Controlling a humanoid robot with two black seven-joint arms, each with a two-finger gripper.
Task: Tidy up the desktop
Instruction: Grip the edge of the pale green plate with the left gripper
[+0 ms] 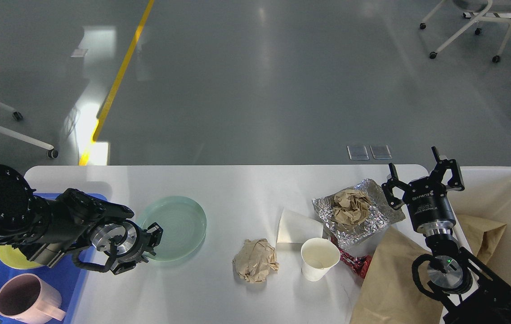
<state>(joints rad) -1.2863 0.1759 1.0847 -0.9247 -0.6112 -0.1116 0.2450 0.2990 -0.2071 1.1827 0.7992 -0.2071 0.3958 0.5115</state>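
Observation:
The white desktop (246, 189) spans the lower view. A pale green glass plate (179, 225) lies on its left part. My left gripper (153, 236) is at the plate's near left rim; its dark fingers cannot be told apart. Mid-table lie a crumpled brown paper ball (255, 266), an upright white paper cup (320, 257) and a white cup on its side (296, 227). A foil sheet (372, 220) holds another paper wad (351, 208). My right gripper (413, 161) stands open just right of the foil, holding nothing.
A blue tray (64, 279) at the left edge holds a yellow dish (10, 261) and a pink mug (26, 299). A brown paper bag (390, 279) and a red wrapper (356, 264) lie front right. A cream bin (498, 180) stands right of the table.

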